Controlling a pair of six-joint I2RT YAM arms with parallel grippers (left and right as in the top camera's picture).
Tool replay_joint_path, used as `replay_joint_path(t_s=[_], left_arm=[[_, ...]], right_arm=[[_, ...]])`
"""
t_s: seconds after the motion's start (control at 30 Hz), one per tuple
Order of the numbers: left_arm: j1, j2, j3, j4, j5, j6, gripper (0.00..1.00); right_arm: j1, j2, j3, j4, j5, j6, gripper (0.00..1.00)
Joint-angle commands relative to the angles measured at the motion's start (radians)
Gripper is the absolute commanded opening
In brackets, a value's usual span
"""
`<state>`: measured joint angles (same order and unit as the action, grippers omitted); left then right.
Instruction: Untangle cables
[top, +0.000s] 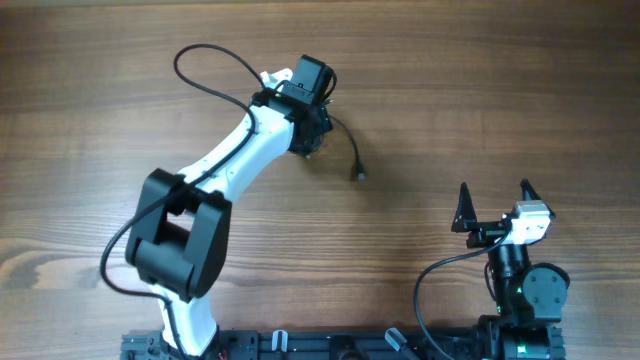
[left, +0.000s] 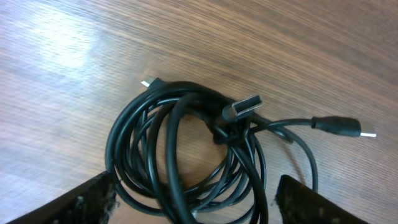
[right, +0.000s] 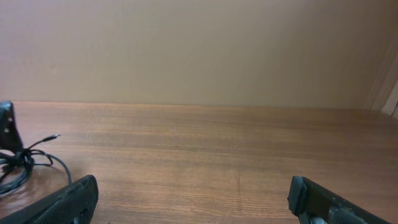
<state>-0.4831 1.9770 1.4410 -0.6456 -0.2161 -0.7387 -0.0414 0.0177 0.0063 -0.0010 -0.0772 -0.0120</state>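
The cables (left: 186, 155) lie as a tangled coil of thin black cords on the wood table, with a flat silvery USB plug (left: 244, 107) on top and a small plug end (left: 339, 126) trailing right. My left gripper (left: 193, 205) is open, its fingers either side of the coil's near part, hovering over it. From overhead the left gripper (top: 308, 140) covers the coil; one cord end (top: 357, 165) trails out to its right. The cables also show at the far left of the right wrist view (right: 22, 165). My right gripper (top: 494, 205) is open and empty, well away at the front right.
A thick black robot wire (top: 205, 72) loops beside the left arm at the back left. Another arm wire (top: 435, 285) curves by the right arm's base. The table's far edge meets a plain wall (right: 199, 50) in the right wrist view.
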Motion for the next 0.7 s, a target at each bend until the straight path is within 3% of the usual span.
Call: replay_joint_path(t_s=[0.0, 0.03, 0.07, 0.1, 0.17, 0.37, 0.67], left_arm=[[0.001, 0.017, 0.010, 0.055, 0.014, -0.002, 0.60], [0.001, 0.016, 0.011, 0.064, 0.015, -0.002, 0.48], [0.001, 0.014, 0.011, 0.066, 0.015, -0.002, 0.27], [0.001, 0.014, 0.011, 0.066, 0.018, -0.002, 0.16], [0.001, 0.008, 0.011, 0.056, 0.026, -0.002, 0.08], [0.001, -0.079, 0.011, 0.029, 0.089, -0.002, 0.04], [0.001, -0.400, 0.011, 0.066, 0.280, -0.003, 0.04]], right_arm=[[-0.004, -0.004, -0.001, 0.002, 0.010, 0.014, 1.00], [-0.004, -0.004, -0.001, 0.002, 0.010, 0.013, 1.00], [-0.004, -0.004, -0.001, 0.002, 0.010, 0.014, 1.00], [-0.004, -0.004, -0.001, 0.002, 0.010, 0.014, 1.00], [-0.004, -0.004, -0.001, 0.002, 0.010, 0.014, 1.00], [-0.004, -0.004, -0.001, 0.002, 0.010, 0.014, 1.00], [-0.004, -0.004, -0.001, 0.002, 0.010, 0.014, 1.00]])
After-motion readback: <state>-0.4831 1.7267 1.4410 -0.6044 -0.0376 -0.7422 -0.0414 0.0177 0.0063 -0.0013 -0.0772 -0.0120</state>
